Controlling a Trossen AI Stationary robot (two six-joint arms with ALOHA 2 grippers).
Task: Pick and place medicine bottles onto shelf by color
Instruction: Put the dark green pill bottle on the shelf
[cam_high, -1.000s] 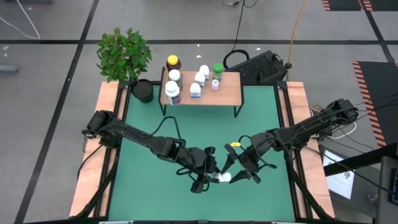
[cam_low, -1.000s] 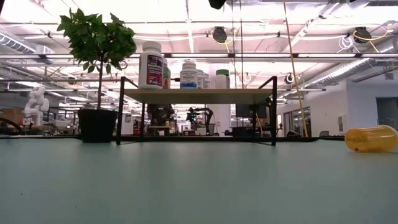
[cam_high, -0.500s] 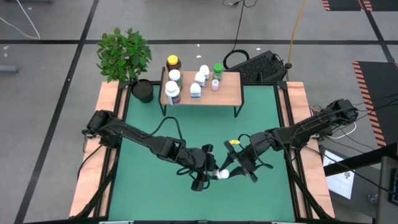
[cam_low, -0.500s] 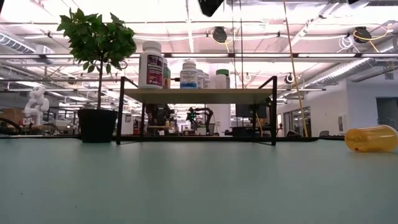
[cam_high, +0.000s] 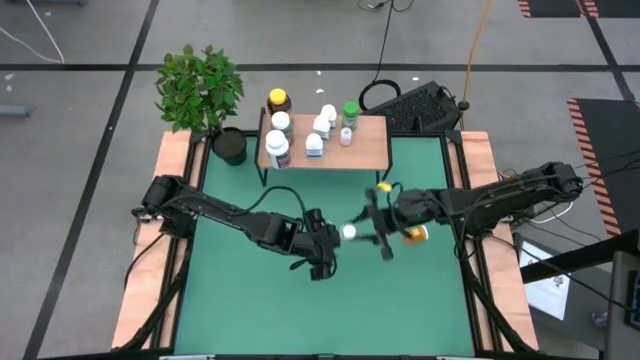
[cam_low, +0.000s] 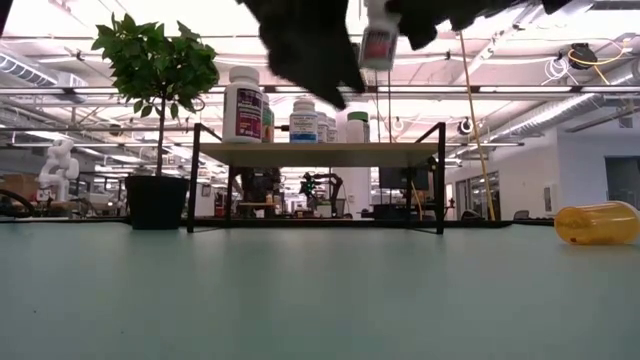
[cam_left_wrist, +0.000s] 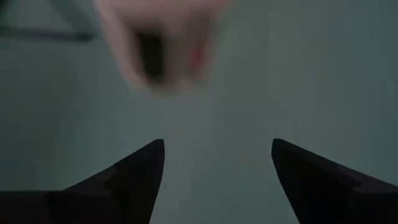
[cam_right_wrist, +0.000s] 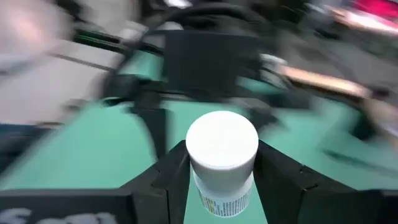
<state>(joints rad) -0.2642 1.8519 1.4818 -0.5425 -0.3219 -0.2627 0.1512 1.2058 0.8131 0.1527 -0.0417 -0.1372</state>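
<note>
White plastic medicine bottle w/ white cap and printed label (cam_right_wrist: 222, 158) sits pinched between the right gripper (cam_high: 365, 228) fingers, jaws closed snug on its body, carried above the green table mat (cam_high: 430, 300) just right of frame centre in the high view; low view shows it at top centre, lifted well clear of the mat. Step in hand, by my read: transport, bottle picked and heading for the small wood-top shelf w/ black legs (cam_high: 365, 150) at upper centre. Next move calls for reaching toward the shelf, finding a gap among the white ones, setting it upright, then letting go.

Left gripper (cam_high: 322, 252) hangs just left of centre, fingers spread wide, holding nothing.

Count, high view: approx 7 bottles on the shelf — one amber w/ yellow cap (cam_high: 278, 100), one green-capped (cam_high: 350, 112), rest white; small ones are hard to split. One orange bottle (cam_low: 597, 223) lies on its side on the mat, lower right of the low view. One in gripper. Two arms, one shelf.
</note>
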